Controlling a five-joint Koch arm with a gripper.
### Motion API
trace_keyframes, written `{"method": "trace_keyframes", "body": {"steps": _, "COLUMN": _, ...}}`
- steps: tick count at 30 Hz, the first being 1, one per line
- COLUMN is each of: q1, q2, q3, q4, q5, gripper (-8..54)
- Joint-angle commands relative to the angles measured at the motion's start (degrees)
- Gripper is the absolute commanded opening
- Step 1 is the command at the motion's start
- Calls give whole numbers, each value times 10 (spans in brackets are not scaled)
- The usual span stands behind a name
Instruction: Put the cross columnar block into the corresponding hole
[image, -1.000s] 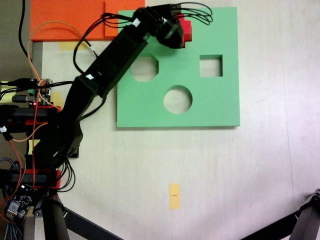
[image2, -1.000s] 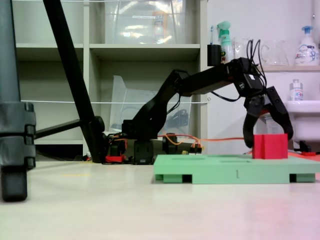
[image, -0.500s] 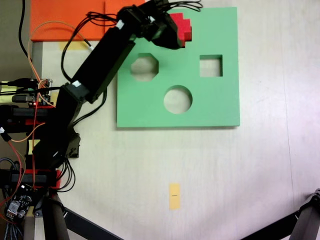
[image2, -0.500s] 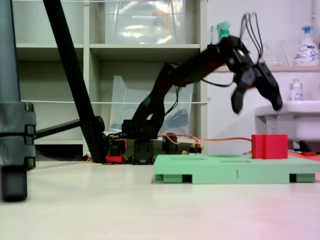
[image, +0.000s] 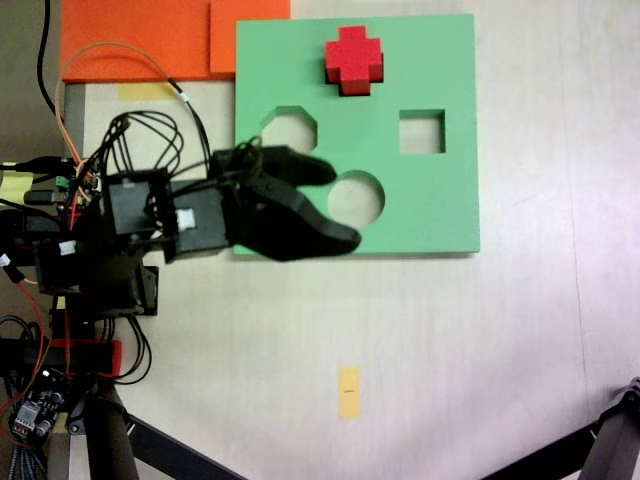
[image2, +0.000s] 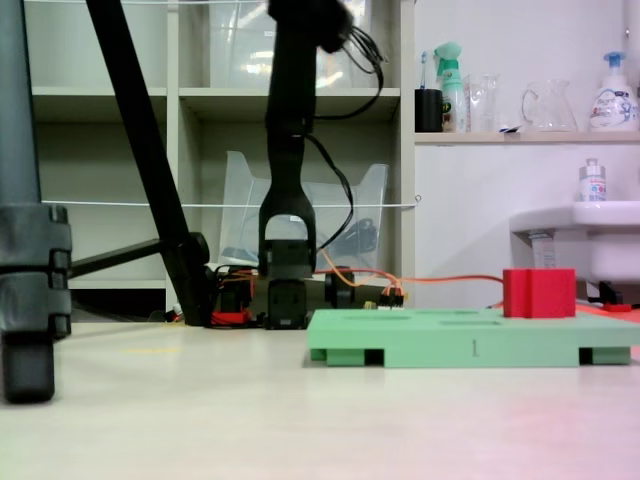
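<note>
Cross columnar block (image: 353, 60) red, seated upright in plus cutout at top centre of frame from above, top standing proud of green foam board (image: 440, 200). Side view: block (image2: 538, 292) right of centre on board (image2: 470, 348). Gripper (image: 340, 205) raised near camera, centre-left, jaws spread, holding nothing, over board's lower-left edge beside round cutout (image: 362, 200). Beyond: arm (image2: 288, 180) upright, shelves behind.

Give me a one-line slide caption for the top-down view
Red cross block stands in the green board's plus cutout, while the open gripper hangs raised over the board's left edge.
</note>
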Motion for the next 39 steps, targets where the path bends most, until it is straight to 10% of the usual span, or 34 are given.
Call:
{"method": "trace_keyframes", "body": {"steps": 1, "q1": 18, "q2": 33, "q3": -9, "q4": -41, "q5": -41, "gripper": 381}}
{"method": "trace_keyframes", "body": {"steps": 12, "q1": 161, "q2": 259, "q3": 750, "q4": -948, "q5": -333, "gripper": 328}}
{"method": "trace_keyframes", "body": {"steps": 25, "q1": 170, "q2": 414, "q3": 1383, "q4": -1082, "q5": -485, "gripper": 351}}
{"method": "trace_keyframes", "body": {"steps": 39, "q1": 153, "q2": 424, "q3": 1527, "q4": -938, "q5": -485, "gripper": 347}}
